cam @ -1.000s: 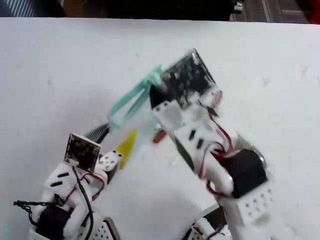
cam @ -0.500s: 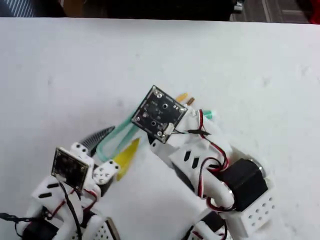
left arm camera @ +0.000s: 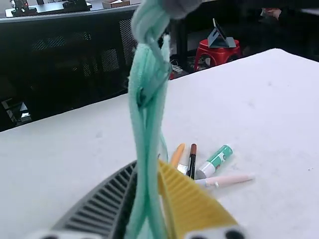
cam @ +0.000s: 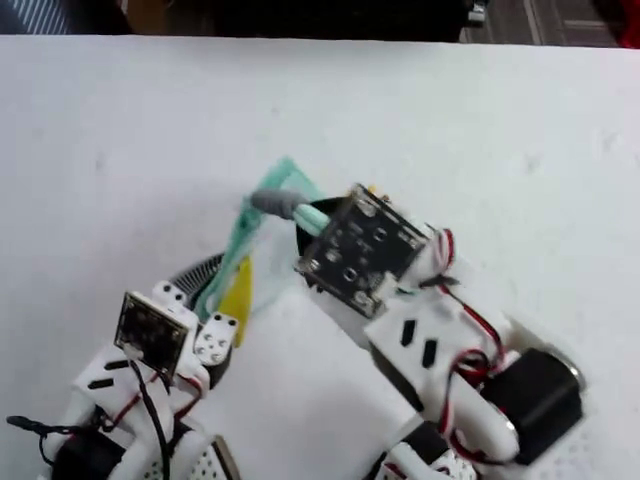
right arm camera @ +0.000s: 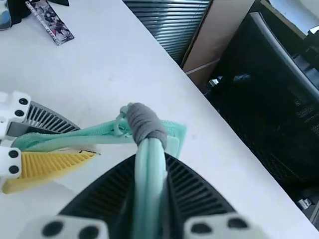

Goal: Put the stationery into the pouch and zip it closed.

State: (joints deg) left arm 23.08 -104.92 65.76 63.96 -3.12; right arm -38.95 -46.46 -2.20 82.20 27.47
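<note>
A mint-green see-through pouch (cam: 262,232) is held up off the white table (cam: 120,130) between both arms. My left gripper (cam: 222,276) is shut on its lower edge, one grey finger and one yellow finger (left arm camera: 192,199) pinching the green band (left arm camera: 147,94). My right gripper (right arm camera: 149,158) is shut on the pouch's green strap just behind a grey-wrapped end (right arm camera: 144,122), also seen from above (cam: 278,203). On the table beyond the pouch lie an orange pen (left arm camera: 177,154), a dark pen (left arm camera: 192,159), a green-and-white tube (left arm camera: 215,160) and a pale pink pen (left arm camera: 227,180).
The right arm's body (cam: 450,350) covers the table's middle right. A small printed card (right arm camera: 51,21) lies far off on the table. Dark chairs and a red stool (left arm camera: 218,50) stand past the table's far edge.
The right gripper swung back from the far side, then forward, and the pouch now stands raised with its grey-wrapped end up. The left arm shifted only slightly.
</note>
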